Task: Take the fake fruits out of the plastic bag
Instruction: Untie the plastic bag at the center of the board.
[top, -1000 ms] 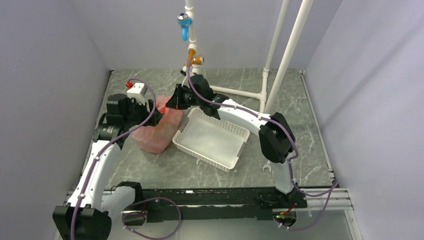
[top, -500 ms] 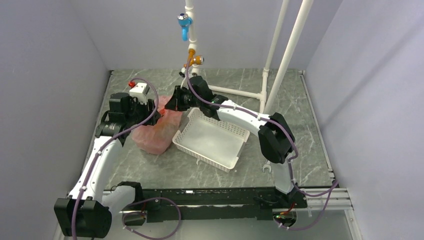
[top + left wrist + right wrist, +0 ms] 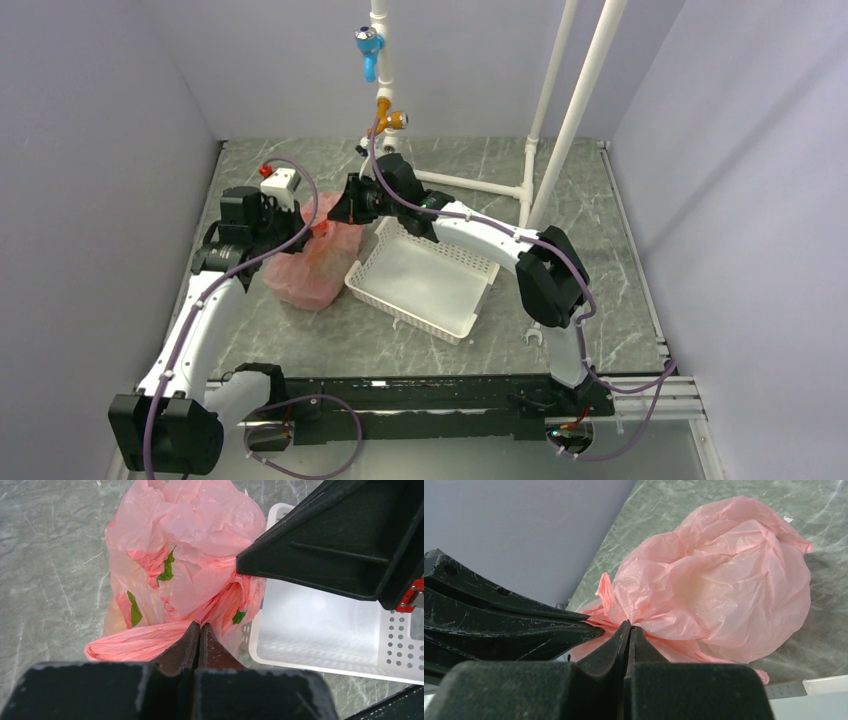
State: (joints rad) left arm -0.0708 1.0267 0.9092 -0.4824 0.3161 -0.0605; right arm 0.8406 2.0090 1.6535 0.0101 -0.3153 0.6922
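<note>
1. Top view: the pink bag [image 3: 312, 265] lies on the worktop against the basket's [image 3: 405, 312] left side. The left claw [image 3: 318, 228] has just snapped shut at the bag's top.
2. Left wrist: its jaws pinch a pink fold.
3. Right wrist: the right claw [image 3: 629, 625], also closed, grips the bag's neck. The fruits are hidden inside, so pulling the bag open looks next.

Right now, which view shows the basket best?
Top external: the basket shows nearly whole, rim and floor, beside the bag. Left wrist shows only one end, partly behind the right gripper. Right wrist shows the bag; a pale strip at its bottom edge may be basket rim, can't tell.
</note>
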